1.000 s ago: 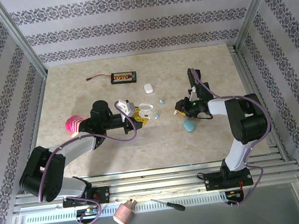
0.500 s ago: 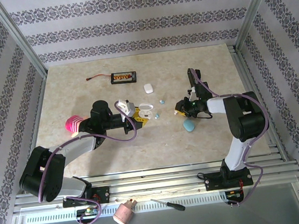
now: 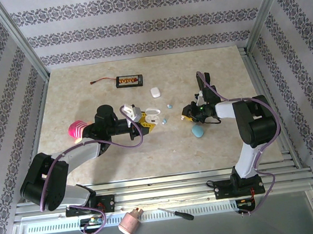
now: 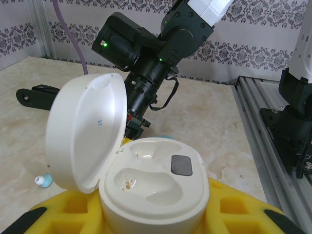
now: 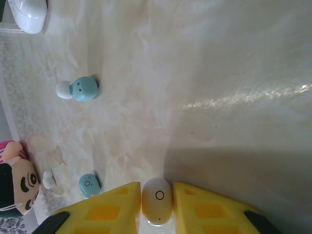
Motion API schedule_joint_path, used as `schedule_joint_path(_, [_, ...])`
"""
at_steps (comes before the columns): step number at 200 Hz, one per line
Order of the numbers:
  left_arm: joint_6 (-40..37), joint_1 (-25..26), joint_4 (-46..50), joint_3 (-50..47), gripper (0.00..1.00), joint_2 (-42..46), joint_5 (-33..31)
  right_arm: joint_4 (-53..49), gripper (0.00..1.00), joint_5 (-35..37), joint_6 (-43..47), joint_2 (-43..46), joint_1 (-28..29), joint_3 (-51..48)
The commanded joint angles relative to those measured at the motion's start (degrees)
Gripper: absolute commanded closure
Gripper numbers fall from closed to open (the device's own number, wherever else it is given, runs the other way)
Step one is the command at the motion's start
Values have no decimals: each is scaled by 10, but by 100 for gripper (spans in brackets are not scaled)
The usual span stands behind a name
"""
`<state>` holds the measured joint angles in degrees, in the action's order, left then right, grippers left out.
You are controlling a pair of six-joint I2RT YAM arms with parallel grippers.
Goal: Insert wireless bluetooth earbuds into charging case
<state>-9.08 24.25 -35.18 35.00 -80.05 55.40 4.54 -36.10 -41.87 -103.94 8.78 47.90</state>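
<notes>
1. Top external view: finds the left gripper [image 3: 145,120] near the middle of the table [image 3: 213,71], clamped on the open white case [image 3: 154,115], lid raised.
2. Places the right gripper [image 3: 186,113] just right of that case, apart from it, low over the table.
3. From the left wrist: sees the open white case seated between yellow fingers [image 4: 243,214], lid tipped back to the left, two moulded wells and a dark patch exposed in the base.
4. From the right wrist: catches the yellow fingertips on either side of a white earbud [image 5: 157,202], not yet closed on it, a small ring mark facing the camera.
5. Can just make out that white earbud from above; a small white dot there.
6. Spots a blue earbud with a white tip [image 5: 80,89] lying on the table ahead of the right gripper, on the side of the closed white case [image 5: 28,12].
7. Spots a second blue earbud [image 5: 89,185] on the table too, nearer the right gripper's fingers, towards the pink toy [image 5: 14,183].
8. Notes a blue case [image 3: 197,130] shut on the table, just on the near side of the right gripper.
9. Notes a black board [image 3: 129,82] with a wire near the far edge, well apart from both grippers.
</notes>
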Motion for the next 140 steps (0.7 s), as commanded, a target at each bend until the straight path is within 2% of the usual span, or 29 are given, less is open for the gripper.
schedule_joint_path(1, [-16, -6, -5, 6, 75, 0, 10, -9, 78, 0, 4, -14, 8, 9])
schedule_joint_path(60, [-21, -6, -2, 1, 75, 0, 2, -24, 80, 34, 12, 25, 15, 4])
schedule_joint_path(97, [-26, -6, 1, 1, 75, -3, -4, -94, 80, 151, 42, 92, 35, -2])
schedule_joint_path(140, [-27, -6, 2, 6, 75, -9, -5, -195, 80, 306, 77, 158, 89, 20])
